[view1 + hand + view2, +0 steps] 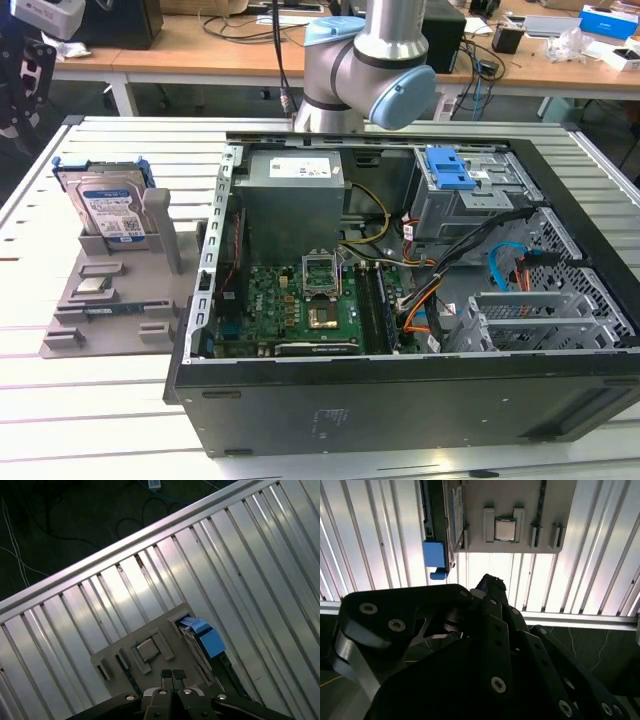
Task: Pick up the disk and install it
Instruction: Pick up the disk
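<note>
The fingers (166, 676) are seen closed on nothing, the disk (108, 214) seated unpicked, upright in the grey holder (70, 335).

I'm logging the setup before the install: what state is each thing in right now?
Disk: standing on edge in the grey holder, not gripped.
Gripper: shut, holding nothing.
Computer case: lying on its side, panel off.
Processor chip: flat in the holder.
</note>
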